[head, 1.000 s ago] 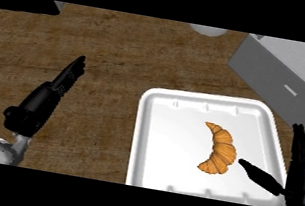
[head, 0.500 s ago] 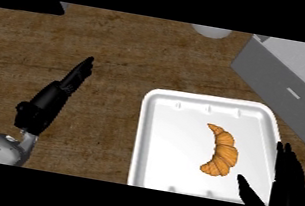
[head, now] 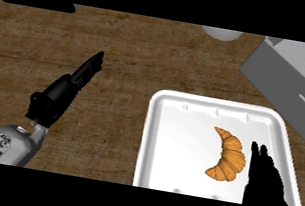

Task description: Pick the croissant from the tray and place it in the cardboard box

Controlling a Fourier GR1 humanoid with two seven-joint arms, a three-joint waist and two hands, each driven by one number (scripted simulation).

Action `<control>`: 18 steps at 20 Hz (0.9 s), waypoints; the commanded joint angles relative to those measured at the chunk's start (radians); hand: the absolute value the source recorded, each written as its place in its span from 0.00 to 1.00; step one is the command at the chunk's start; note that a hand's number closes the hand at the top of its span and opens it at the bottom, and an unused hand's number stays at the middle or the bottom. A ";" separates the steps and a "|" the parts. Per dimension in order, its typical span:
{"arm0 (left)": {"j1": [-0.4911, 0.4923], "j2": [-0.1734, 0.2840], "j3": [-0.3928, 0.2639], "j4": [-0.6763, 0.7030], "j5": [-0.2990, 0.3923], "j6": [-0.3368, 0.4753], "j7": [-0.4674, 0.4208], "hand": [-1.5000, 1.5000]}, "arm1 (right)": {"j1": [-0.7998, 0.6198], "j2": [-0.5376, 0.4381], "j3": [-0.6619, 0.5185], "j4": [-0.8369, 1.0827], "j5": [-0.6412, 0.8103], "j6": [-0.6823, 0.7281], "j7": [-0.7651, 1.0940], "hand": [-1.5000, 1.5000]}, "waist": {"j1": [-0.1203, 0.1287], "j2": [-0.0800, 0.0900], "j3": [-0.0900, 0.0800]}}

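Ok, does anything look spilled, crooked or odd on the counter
Nothing stands out. The golden curved croissant lies whole on the white rectangular tray, which sits flat on the brown wooden counter. The right hand is beside the croissant.

My tray (head: 177,150) sits on the table (head: 132,66) at the frame's lower right, with the croissant (head: 228,155) lying near its middle. My right hand (head: 266,182) is over the tray just right of the croissant. My left hand (head: 64,93) is at the frame's left, apart from the tray. The cardboard box (head: 301,84) occupies the upper right.
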 commanded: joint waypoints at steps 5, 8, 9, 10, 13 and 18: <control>0.004 -0.047 0.020 0.071 -0.030 -0.057 -0.052 0.50 | -0.123 0.182 -0.003 0.016 0.074 0.186 0.171 0.00 | 0.013 0.002 0.005; 0.007 -0.064 0.002 0.007 -0.069 -0.010 0.007 0.50 | -0.127 0.202 0.066 0.057 0.122 0.173 0.229 0.00 | 0.014 0.000 0.006; 0.016 -0.038 0.028 -0.018 -0.049 -0.038 0.008 0.50 | -0.107 0.202 0.006 0.001 0.093 0.228 0.201 0.00 | 0.014 0.000 0.006; 0.036 -0.017 0.043 -0.014 -0.029 -0.068 -0.022 0.50 | -0.162 0.203 -0.024 0.047 0.036 0.226 0.228 0.00 | 0.021 0.002 0.006; 0.015 -0.068 0.019 0.009 -0.062 -0.048 -0.006 0.50 | -0.161 0.203 -0.104 0.147 0.016 0.204 0.148 0.00 | 0.016 0.004 0.006; 0.009 -0.068 0.083 0.060 -0.069 -0.093 -0.034 0.50 | -0.151 0.204 -0.123 0.245 0.050 0.091 0.085 0.00 | 0.012 0.002 0.006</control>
